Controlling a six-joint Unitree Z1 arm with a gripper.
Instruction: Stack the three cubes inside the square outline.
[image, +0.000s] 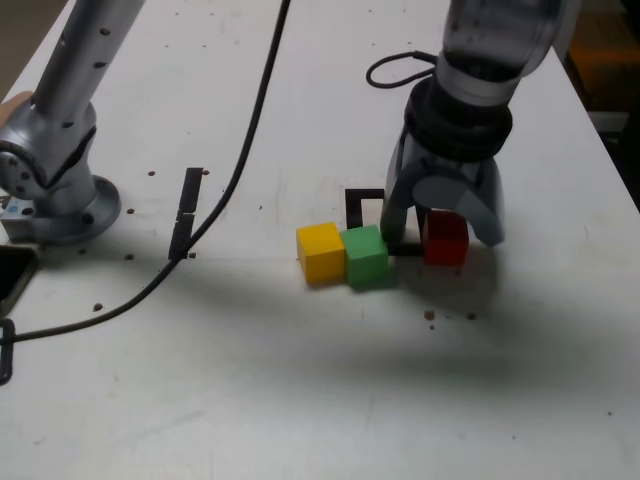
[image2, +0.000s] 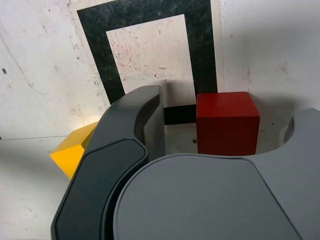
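Smooth-faced red cube (image2: 227, 122) sits between rounded grey gripper (image: 442, 232) jaws, spread wide.

Green cube (image: 366, 256) hidden in wrist view; square outline (image: 364, 198) mostly behind pincer (image: 443, 226) in exterior view.

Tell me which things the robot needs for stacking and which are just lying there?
Needed: red cube, green cube, yellow cube, square outline, open gripper around the red cube.

Just lying there: black cable, short tape strip, the arm's base.
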